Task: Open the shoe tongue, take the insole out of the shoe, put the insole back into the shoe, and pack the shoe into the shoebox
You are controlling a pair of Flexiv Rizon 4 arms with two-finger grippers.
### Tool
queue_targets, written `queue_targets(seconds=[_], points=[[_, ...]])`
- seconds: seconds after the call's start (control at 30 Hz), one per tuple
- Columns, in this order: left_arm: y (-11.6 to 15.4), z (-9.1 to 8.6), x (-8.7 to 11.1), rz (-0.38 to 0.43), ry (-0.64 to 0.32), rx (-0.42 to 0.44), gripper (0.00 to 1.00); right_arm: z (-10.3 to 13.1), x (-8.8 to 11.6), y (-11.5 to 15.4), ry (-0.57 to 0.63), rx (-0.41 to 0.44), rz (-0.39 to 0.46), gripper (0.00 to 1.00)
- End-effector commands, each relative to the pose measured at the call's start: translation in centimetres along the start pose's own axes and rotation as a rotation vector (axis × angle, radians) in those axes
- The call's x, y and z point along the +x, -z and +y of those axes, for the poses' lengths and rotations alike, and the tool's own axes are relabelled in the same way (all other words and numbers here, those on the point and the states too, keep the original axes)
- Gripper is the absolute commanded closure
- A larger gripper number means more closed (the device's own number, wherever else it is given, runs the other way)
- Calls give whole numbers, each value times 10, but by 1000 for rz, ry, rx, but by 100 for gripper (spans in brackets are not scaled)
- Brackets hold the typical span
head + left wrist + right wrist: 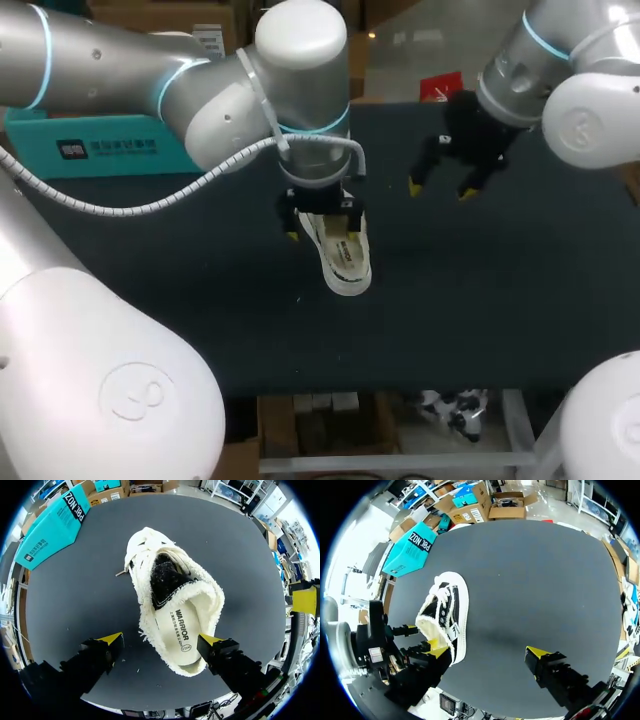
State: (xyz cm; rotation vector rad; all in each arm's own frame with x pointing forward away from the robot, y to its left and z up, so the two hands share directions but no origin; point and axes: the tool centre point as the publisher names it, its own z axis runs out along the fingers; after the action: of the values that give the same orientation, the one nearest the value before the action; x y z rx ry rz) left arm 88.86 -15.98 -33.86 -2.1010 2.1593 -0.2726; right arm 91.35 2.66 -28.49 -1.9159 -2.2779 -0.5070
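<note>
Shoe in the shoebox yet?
No, the shoe lies on the dark table, apart from the teal shoebox.

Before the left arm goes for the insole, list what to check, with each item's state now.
1. Left gripper open: ok; it straddles a side wall of the shoe.
2. Insole lying in the shoe, in sight: ok.
3. Tongue pulled open: cannot tell.
4. Right gripper open and apart from the shoe: ok.
5. Shoebox open for packing: not ok; it looks closed.
</note>
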Motion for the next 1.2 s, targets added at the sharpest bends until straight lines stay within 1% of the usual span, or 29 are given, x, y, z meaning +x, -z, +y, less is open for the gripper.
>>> queue_targets(seconds=[0.03,0.13,0.17,0.23,0.27,0.37,0.5,0.7,0.77,0.83,1.03,1.1,1.2], points=[[-8,-5,-5,2,29,-7,2,1,-3,5,26,15,-3,0],[-14,-6,-10,18,49,-16,4,0,-3,8,60,23,-16,0],[-16,-7,-11,28,57,-17,7,0,-3,9,68,23,-19,0],[-21,-10,-12,31,70,-15,18,1,-3,10,83,29,-32,0],[-22,-11,-11,37,75,-14,20,1,-2,10,91,30,-34,0],[-25,-16,-12,31,83,-9,36,2,-1,11,115,30,-44,0],[-27,-23,-11,18,102,5,48,1,0,12,140,35,-56,0],[-29,-35,-12,19,118,16,57,0,-3,13,161,33,-54,0],[-30,-37,-12,23,116,16,69,0,-3,13,161,33,-54,0],[-29,-39,-10,30,114,23,100,0,-3,13,161,33,-54,0],[-28,-41,-8,56,107,22,100,0,-3,13,161,33,-54,0],[-27,-40,-5,72,96,18,100,0,-3,13,161,33,-54,0],[-23,-37,-3,70,73,30,100,0,-3,13,161,33,-54,0]])
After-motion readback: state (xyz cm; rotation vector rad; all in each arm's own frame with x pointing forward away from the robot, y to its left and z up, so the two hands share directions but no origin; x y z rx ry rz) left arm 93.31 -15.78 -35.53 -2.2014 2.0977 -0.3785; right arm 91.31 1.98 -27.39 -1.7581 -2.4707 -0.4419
